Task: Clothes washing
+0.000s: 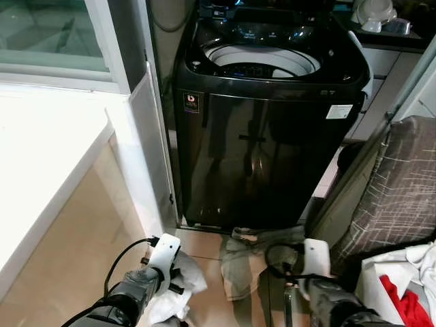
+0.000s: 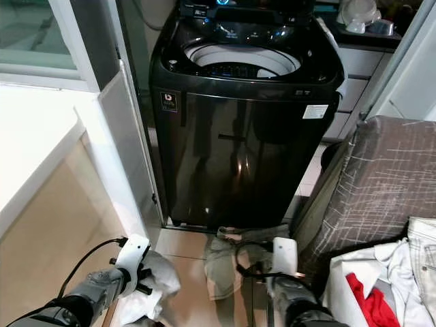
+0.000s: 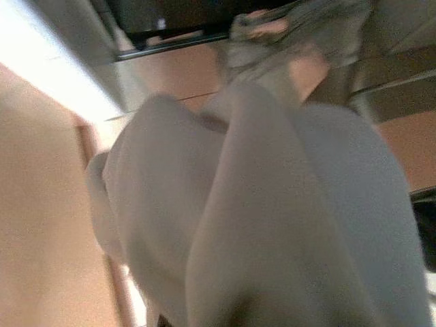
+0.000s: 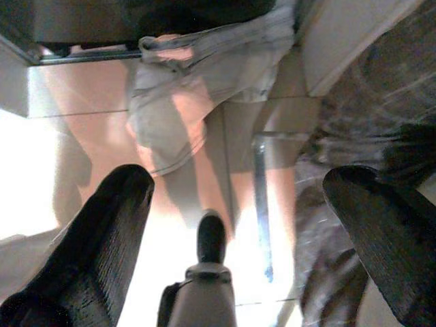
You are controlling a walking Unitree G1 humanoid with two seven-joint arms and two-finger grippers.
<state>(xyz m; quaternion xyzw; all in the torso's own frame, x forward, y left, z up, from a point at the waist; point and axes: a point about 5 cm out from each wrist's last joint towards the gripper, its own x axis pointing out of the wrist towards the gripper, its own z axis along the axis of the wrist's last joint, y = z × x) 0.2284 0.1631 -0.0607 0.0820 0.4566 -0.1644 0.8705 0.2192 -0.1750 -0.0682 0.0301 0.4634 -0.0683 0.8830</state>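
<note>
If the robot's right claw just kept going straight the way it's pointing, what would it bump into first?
Most likely the grey garment crumpled on the floor tiles at the foot of the washing machine. The right gripper, fingers spread wide, points down at it; depth is hard to judge, so it might touch bare tile first.

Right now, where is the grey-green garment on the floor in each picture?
Left eye: grey-green garment at the washing machine's foot.
Right eye: same spot.
Left wrist: beyond the white cloth, near the picture's top.
Right wrist: beyond the open right gripper.
Shared landmark: the machine's base.
</note>
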